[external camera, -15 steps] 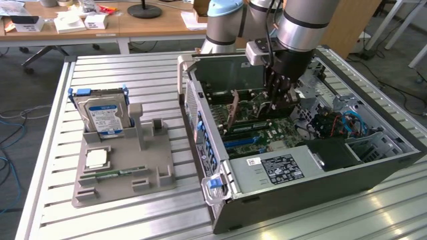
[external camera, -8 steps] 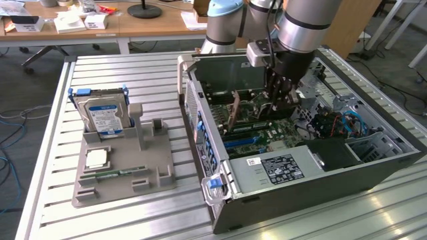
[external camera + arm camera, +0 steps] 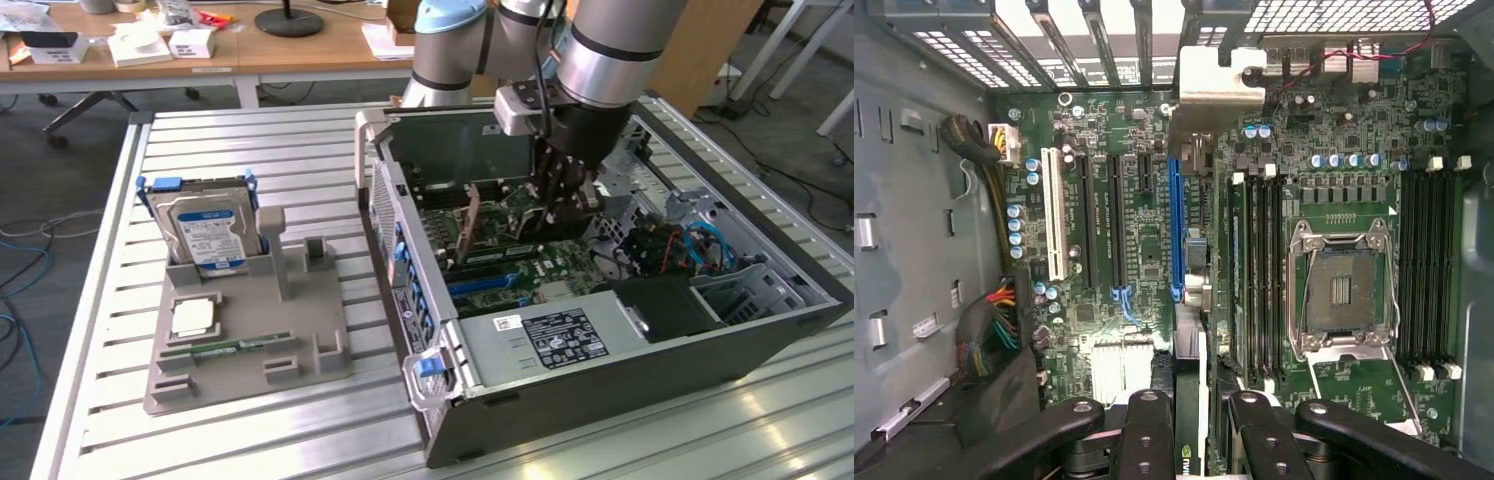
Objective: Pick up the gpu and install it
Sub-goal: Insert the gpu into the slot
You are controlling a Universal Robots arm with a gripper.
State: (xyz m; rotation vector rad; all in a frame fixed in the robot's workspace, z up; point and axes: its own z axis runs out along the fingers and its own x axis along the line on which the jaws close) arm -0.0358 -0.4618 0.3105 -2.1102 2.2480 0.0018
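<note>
My gripper (image 3: 567, 195) is down inside the open computer case (image 3: 400, 250), low over the green motherboard (image 3: 534, 265). In the wrist view the gripper (image 3: 1199, 440) is shut on the gpu (image 3: 1188, 400), a thin card seen edge-on between the two black fingers (image 3: 1149, 430). The card's grey metal end bracket (image 3: 1219, 75) sits by the case's rear slot openings. The card stands upright, lined up along the blue expansion slot (image 3: 1176, 230). Whether its lower edge touches the slot is hidden.
Black and white expansion slots (image 3: 1054, 220) lie beside the blue one, with the memory slots (image 3: 1259, 270) and an empty processor socket (image 3: 1344, 290) on the other side. A power supply (image 3: 554, 335) fills the case's near end. Outside, a grey holder (image 3: 247, 330) carries a hard drive (image 3: 207, 235).
</note>
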